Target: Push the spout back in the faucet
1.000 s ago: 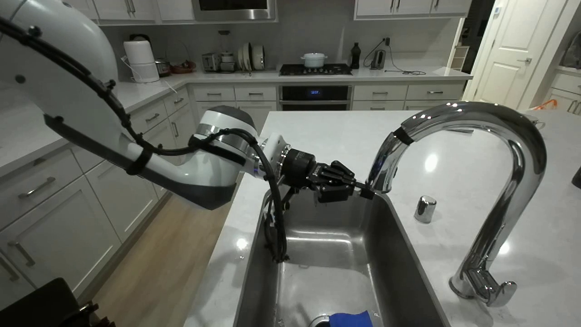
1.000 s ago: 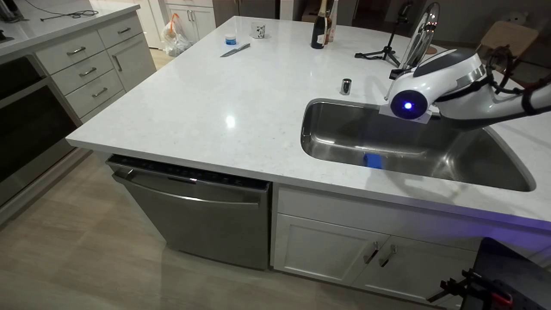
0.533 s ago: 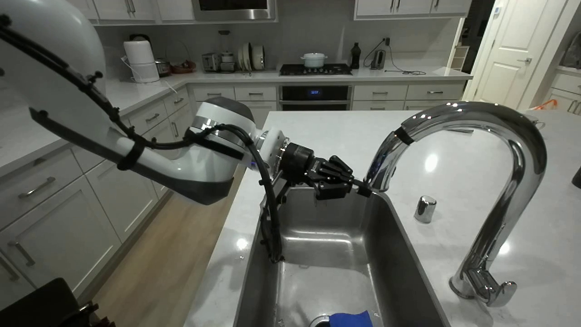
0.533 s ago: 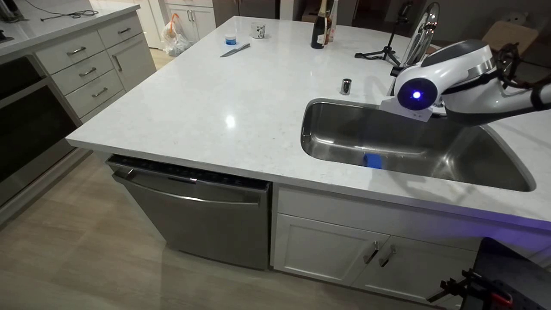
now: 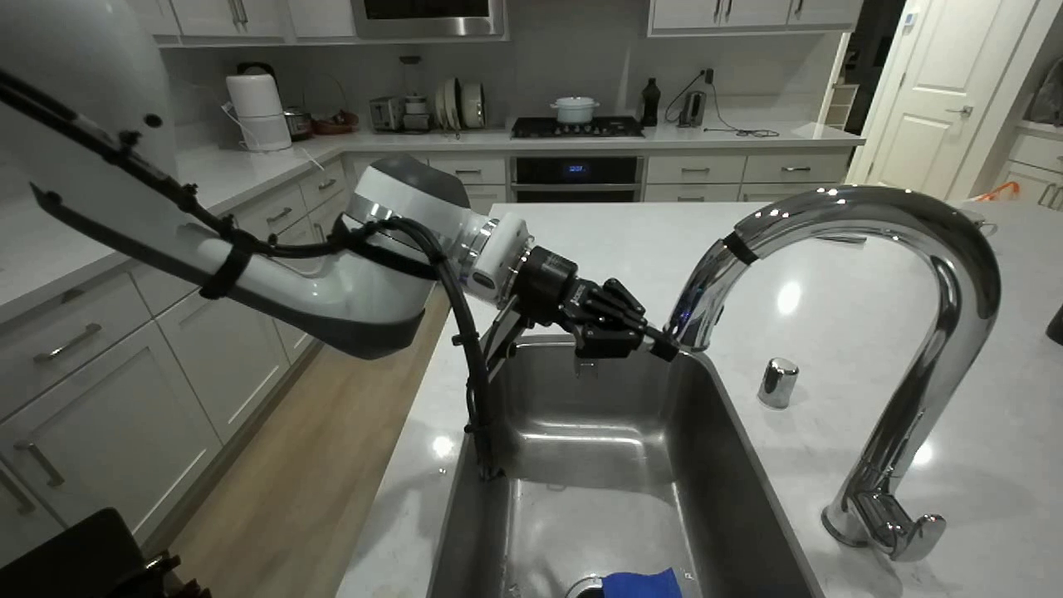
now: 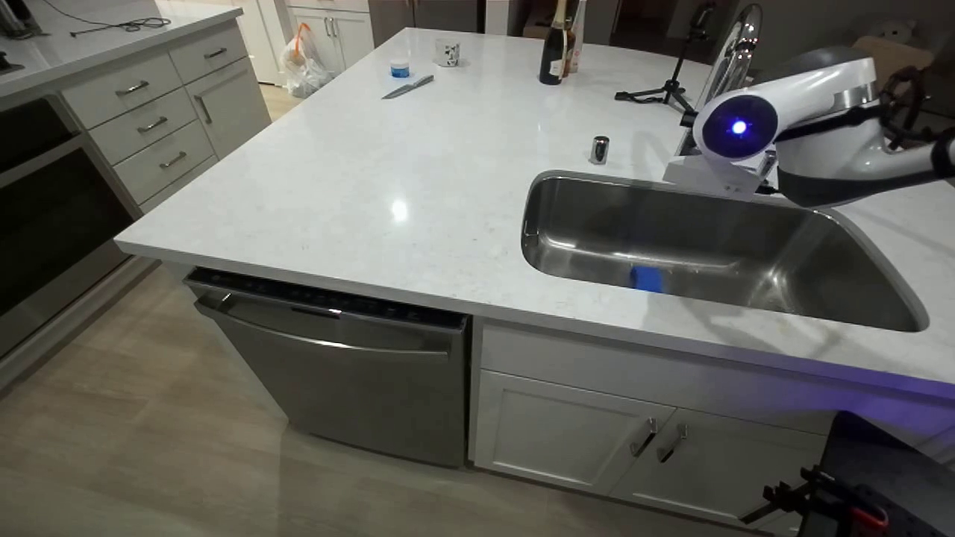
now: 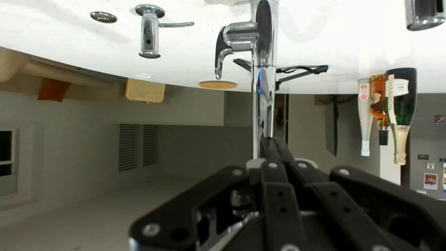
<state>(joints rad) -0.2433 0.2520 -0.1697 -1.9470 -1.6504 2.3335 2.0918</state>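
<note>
The chrome faucet [image 5: 955,316] stands with its arch over the sink edge. The spout [image 5: 698,299] is at the arch's free end, angled downward; a black band shows where it meets the arch. My gripper [image 5: 664,345] is shut, with fingertips at the spout's lower end, seemingly touching; exact contact is unclear. In the wrist view, which is upside down, the gripper [image 7: 273,138] has its fingers together with nothing visible between them. The faucet's body [image 7: 263,83] is behind it; the spout is not visible there. In an exterior view the arch [image 6: 739,52] shows, while the arm hides gripper and spout.
The steel sink [image 5: 722,448] lies below the gripper, with a blue cloth [image 5: 641,584] at its bottom. A chrome knob [image 5: 778,384] stands on the counter near the faucet. The side lever [image 5: 905,531] juts from the faucet base. Bottles [image 7: 400,97] and a tripod [image 6: 675,93] stand on the counter.
The wrist and forearm have risen and drawn back, so the gripper tilts more downward. The fingertips stay near the spout's lower end. The spout shifts slightly at most.
</note>
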